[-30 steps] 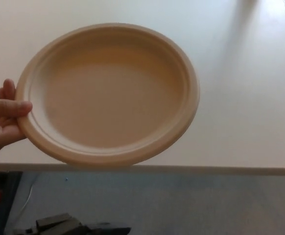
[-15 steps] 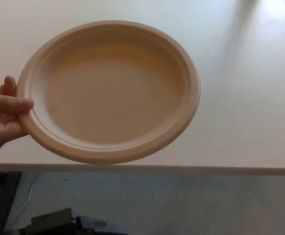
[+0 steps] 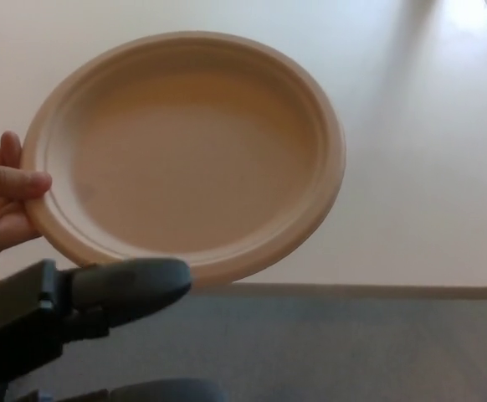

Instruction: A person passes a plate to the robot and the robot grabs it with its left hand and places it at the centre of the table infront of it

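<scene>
A tan paper plate [image 3: 185, 155] hangs above the near part of the cream table [image 3: 419, 167], held at its left rim by a person's hand [image 3: 5, 205], thumb on top. My left hand [image 3: 93, 327] rises from the bottom left, just below the plate's near rim. One thick finger [image 3: 130, 283] points right under the rim, and a second finger [image 3: 164, 391] lies lower with a gap between them. It holds nothing. I cannot see my right hand.
The table's front edge [image 3: 352, 291] runs across the picture below the plate. Grey floor [image 3: 377, 352] shows beneath it.
My left hand has risen from the bottom edge to just under the plate's near rim. The person has lifted the plate slightly.
</scene>
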